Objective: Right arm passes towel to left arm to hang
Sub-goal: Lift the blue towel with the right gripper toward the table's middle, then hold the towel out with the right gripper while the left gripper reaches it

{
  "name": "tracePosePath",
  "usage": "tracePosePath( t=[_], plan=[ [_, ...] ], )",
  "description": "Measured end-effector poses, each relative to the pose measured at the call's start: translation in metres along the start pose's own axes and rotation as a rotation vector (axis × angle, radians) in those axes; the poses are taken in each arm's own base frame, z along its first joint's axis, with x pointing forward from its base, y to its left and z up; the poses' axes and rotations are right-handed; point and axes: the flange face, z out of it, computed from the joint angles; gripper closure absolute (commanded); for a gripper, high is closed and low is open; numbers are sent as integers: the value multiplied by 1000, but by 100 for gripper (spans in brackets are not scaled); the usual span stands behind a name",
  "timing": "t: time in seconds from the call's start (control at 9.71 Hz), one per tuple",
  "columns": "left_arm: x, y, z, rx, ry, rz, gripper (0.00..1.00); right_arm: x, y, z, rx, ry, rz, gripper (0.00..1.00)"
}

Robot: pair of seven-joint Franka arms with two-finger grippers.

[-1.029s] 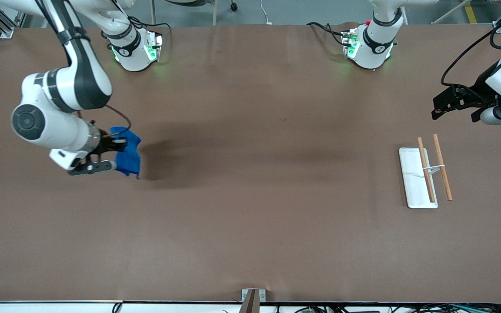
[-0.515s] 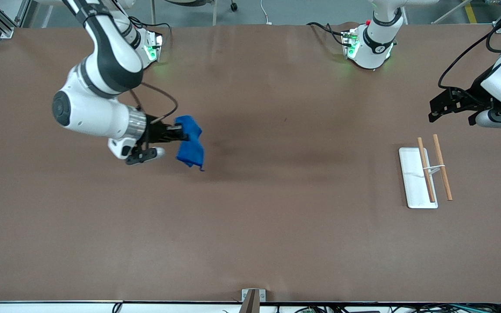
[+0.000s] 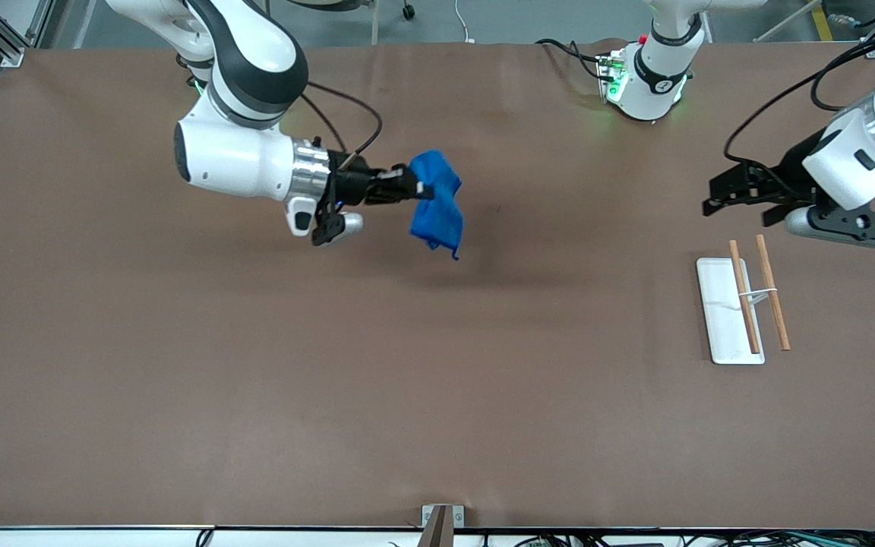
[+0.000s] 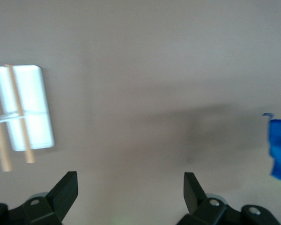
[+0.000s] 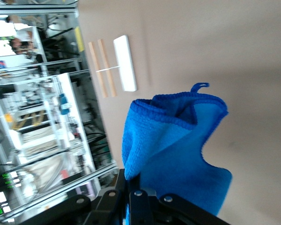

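There's a flat white rectangular tray (image 3: 722,319) sitting on the brown surface (image 3: 407,380) toward the left arm's end. Two long thin wooden sticks (image 3: 759,295) lie side by side, joined by a thin white tie; one rests across the tray, the other just beside it.

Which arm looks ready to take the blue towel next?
The left. Its gripper is open and empty above the table near the wooden-rod rack, pointing almost straight down. The right gripper is shut on the towel, holding it up over mid-table.
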Motion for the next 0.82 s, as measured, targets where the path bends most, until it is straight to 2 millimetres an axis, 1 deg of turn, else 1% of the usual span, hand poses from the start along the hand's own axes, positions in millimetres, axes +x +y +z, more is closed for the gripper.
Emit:
tracePosePath(
  t=[0.1, 0.21, 0.31, 0.41, 0.51, 0.62, 0.72, 0.82],
  plan=[
    [0, 9, 11, -98, -39, -3, 1, -7, -12, 10, 88, -21, 36, 100],
    [1, 18, 28, -196, -82, -9, 1, -12, -20, 18, 172, -36, 63, 100],
    [-2, 29, 48, -305, -135, -8, 1, -13, -23, 27, 256, -48, 82, 100],
    [-6, 42, 72, -408, -194, 9, 1, -14, -22, 40, 336, -57, 82, 100],
    [-13, 53, 103, -493, -254, 34, 1, -16, -19, 55, 397, -61, 76, 100],
    [-22, 57, 134, -578, -303, 57, 1, -16, -14, 66, 437, -62, 80, 100],
    [-31, 53, 163, -668, -332, 68, 1, -14, -13, 72, 471, -62, 90, 100],
    [-39, 46, 186, -753, -338, 70, 1, -14, -19, 74, 499, -63, 95, 100]
  ],
)
